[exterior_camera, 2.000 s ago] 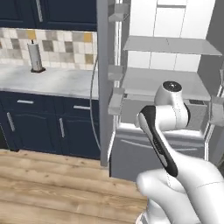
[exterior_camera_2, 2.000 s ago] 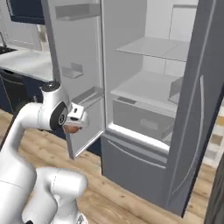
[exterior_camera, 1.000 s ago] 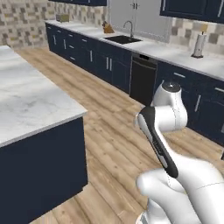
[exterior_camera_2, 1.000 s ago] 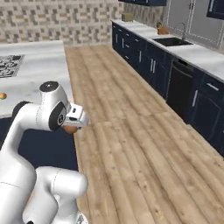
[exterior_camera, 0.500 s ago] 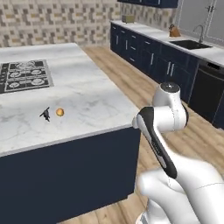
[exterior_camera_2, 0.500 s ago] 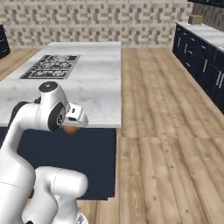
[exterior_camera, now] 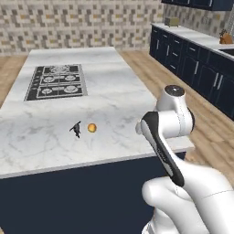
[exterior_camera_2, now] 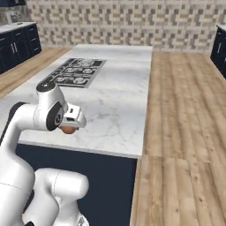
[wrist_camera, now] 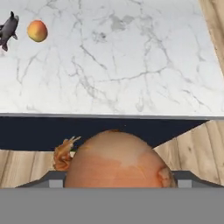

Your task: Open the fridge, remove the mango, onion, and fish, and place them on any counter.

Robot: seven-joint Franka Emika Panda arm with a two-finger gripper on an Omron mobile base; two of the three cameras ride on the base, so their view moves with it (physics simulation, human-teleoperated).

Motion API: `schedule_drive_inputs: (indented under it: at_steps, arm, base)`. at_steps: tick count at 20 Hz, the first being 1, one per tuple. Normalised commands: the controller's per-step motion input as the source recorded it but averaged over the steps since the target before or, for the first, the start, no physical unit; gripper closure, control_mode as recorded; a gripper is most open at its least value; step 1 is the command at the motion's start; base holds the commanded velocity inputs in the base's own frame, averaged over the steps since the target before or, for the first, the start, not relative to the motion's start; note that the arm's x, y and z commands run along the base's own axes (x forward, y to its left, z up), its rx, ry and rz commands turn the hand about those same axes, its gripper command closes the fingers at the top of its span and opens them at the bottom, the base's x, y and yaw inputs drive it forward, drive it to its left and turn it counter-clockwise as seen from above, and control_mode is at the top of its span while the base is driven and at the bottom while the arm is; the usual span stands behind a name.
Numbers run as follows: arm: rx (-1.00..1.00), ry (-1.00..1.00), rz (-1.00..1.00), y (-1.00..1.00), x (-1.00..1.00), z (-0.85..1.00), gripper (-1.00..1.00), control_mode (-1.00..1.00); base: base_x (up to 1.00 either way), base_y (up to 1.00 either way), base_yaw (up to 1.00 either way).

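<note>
**Hand view: onion in the claw, marble just ahead**

Hand view puts it plainly: the gripper (wrist_camera: pixel 117 186) carries the onion (wrist_camera: pixel 117 159), a big tan bulb with a scrap of dry root curling off its left side, jaws spread wide around it. The bulb hangs just short of the counter (wrist_camera: pixel 131 65); under it I see the navy base and the wood floor, not marble. So the coming move, as I judge it, runs forward over the near edge and then down.

Reading left to right across the top of that view: the fish (wrist_camera: pixel 8 31) comes first, dark and slender, its long axis slanting up to the right; just beside it, apart, sits the mango (wrist_camera: pixel 37 31), small and orange. Both lie well to the left of the claw's line, so the bare marble straight ahead looks free for a set-down.

Left base view agrees: cooktop (exterior_camera: pixel 55 81) at the far left, then fish (exterior_camera: pixel 76 130) and mango (exterior_camera: pixel 92 127) side by side near the front edge, then the arm.

Right base view catches the onion (exterior_camera_2: pixel 67 129) tucked under the hand (exterior_camera_2: pixel 70 121), at the counter's (exterior_camera_2: pixel 119 101) near edge.

Count: one fish, one mango, both on the marble; one onion, held. One cooktop, one arm. Two of three look delivered, by my read.
</note>
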Motion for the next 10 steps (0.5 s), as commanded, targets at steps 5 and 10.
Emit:
schedule_drive_inputs:
  at_steps: [5,10]
  arm:
    - [0.0,0.0,0.0,0.0,0.0,0.0,1.0,1.0]
    - [0.0,0.1,0.03,0.19,0.64,-0.51,1.0,-1.0]
  base:
    - [0.74,0.45,0.08]
    - [0.0,0.0,0.0]
